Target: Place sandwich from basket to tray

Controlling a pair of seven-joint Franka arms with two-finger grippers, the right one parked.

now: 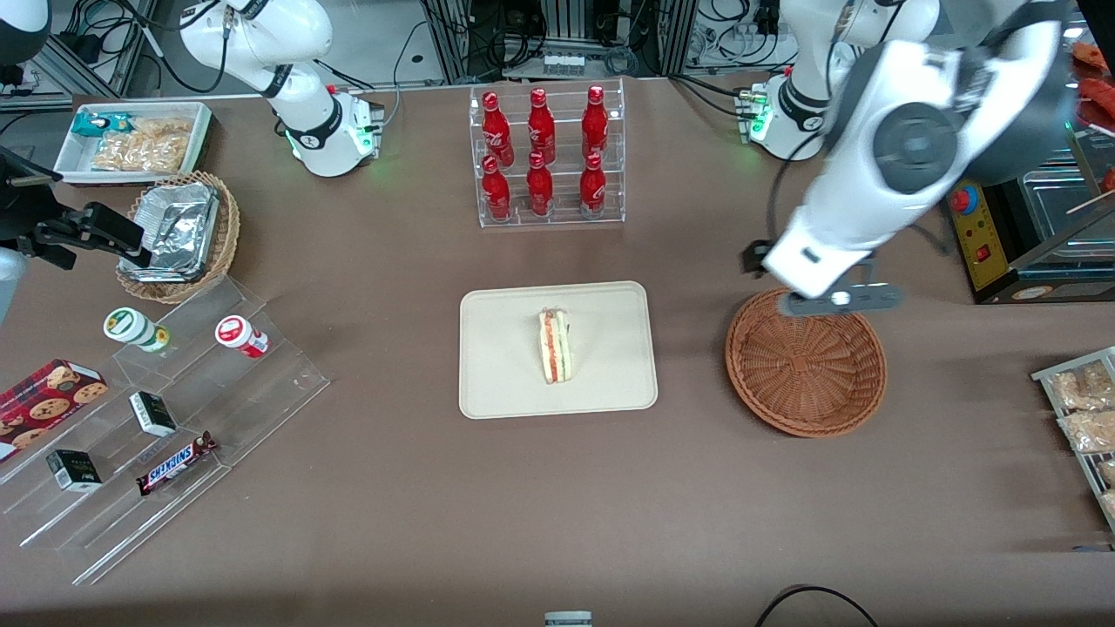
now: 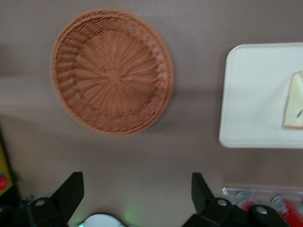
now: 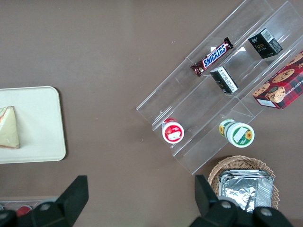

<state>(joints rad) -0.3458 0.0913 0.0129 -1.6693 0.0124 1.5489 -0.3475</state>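
The sandwich [image 1: 556,347] is a pale wedge with red and green filling along its edge, lying on the cream tray [image 1: 505,374] in the middle of the table. In the left wrist view only its corner [image 2: 294,101] shows on the tray [image 2: 251,94]. The reddish-brown basket [image 1: 806,361] sits beside the tray toward the working arm's end, with nothing in it [image 2: 112,72]. My gripper [image 2: 136,180] hangs open and holds nothing, high over the bare tabletop just farther from the front camera than the basket. The arm's wrist [image 1: 827,261] overlaps the basket's rim in the front view.
A clear rack of red bottles [image 1: 547,157] stands farther back than the tray. Toward the parked arm's end are a stepped acrylic display of snacks [image 1: 174,409], a tan basket of foil containers [image 1: 179,235] and a white bin [image 1: 131,139]. A yellow control box [image 1: 980,235] and bagged snacks [image 1: 1080,409] sit at the working arm's end.
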